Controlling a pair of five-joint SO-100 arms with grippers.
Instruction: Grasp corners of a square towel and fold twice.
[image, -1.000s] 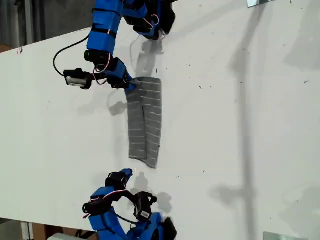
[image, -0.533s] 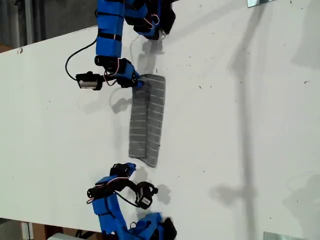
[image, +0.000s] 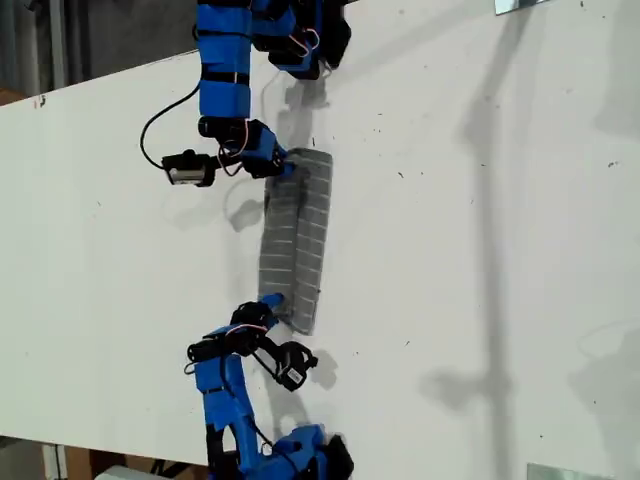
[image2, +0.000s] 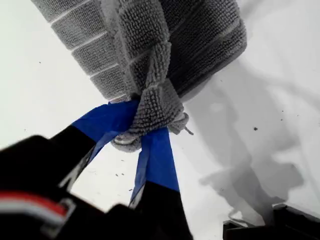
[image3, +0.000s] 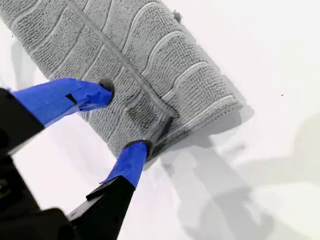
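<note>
The towel (image: 298, 240) lies on the white table as a long, narrow folded strip, dark grey with pale stripes. My first gripper (image: 278, 165) is at the strip's upper end in the exterior view. It is shut on a bunched corner (image2: 152, 107) of the towel (image2: 165, 45), lifted slightly off the table. My second gripper (image: 270, 300) is at the strip's lower end in the exterior view. In the second wrist view it (image3: 121, 119) stands open, its blue fingertips (image3: 136, 150) straddling the towel (image3: 150, 70) near an end corner (image3: 167, 127).
The white table (image: 480, 250) stretches wide toward the exterior view's right, with only small dark specks. Metal pieces (image: 520, 5) sit at that view's upper right and lower right edges. The table's edge (image: 60, 92) runs along the exterior view's upper left.
My first gripper carried the held corner toward the exterior view's right, narrowing the strip. My second arm rose from the table's lower edge, its open jaws now at the towel's lower end.
</note>
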